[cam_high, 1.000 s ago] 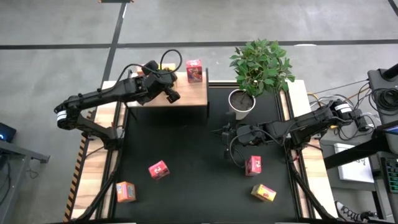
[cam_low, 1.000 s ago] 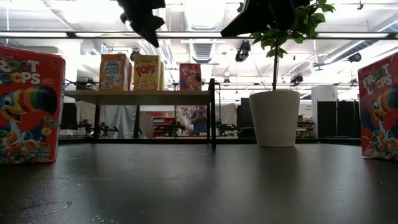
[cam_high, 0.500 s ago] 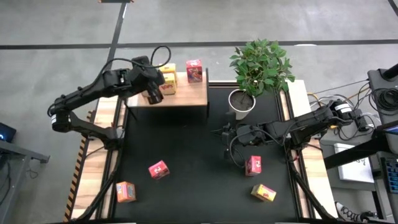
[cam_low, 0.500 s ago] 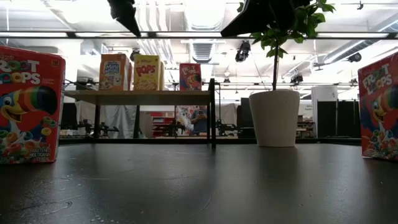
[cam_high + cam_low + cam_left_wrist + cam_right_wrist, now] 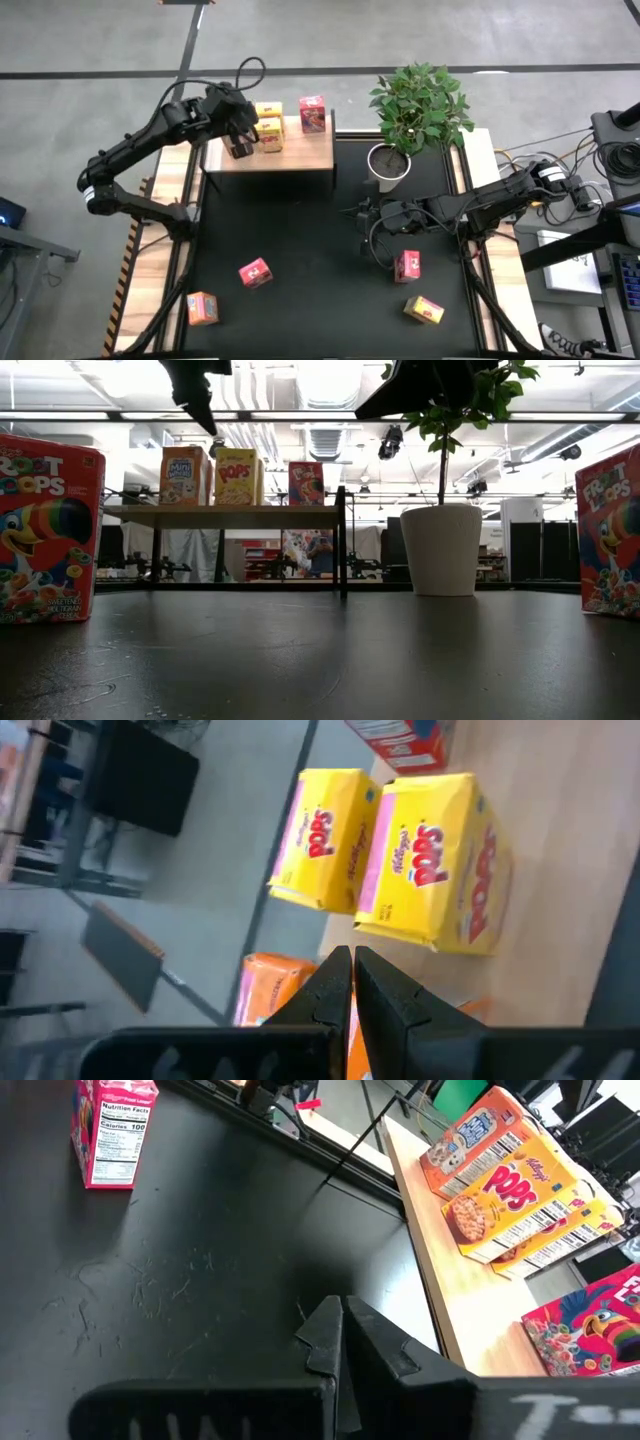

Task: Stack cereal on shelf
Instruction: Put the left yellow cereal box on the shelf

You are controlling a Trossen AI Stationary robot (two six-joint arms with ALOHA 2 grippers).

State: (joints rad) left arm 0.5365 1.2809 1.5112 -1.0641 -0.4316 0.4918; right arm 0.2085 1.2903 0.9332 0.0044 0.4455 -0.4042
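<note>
The shelf (image 5: 300,150) stands at the table's far left; its board (image 5: 230,512) carries orange boxes (image 5: 185,475), yellow boxes (image 5: 325,840) (image 5: 435,860) and a red box (image 5: 312,113), all standing on their bases. My left gripper (image 5: 240,145) hovers shut above the shelf's left part, over the orange boxes (image 5: 270,985), with its fingertips (image 5: 205,422) clear of them. My right gripper (image 5: 363,215) waits shut above the black mat, near the plant pot. On the mat lie a pink box (image 5: 254,272), an orange box (image 5: 203,308), a red box (image 5: 407,265) and a yellow box (image 5: 424,310).
A potted plant (image 5: 390,160) stands just right of the shelf at the far edge. In the low view, red boxes stand close at the left (image 5: 45,530) and right (image 5: 610,530). Bare mat (image 5: 310,230) lies between the shelf and the loose boxes.
My left gripper has moved from over the shelf's middle toward the table's left edge, staying above the boxes. The two yellow boxes on the shelf, partly covered by it before, now show in the high view.
</note>
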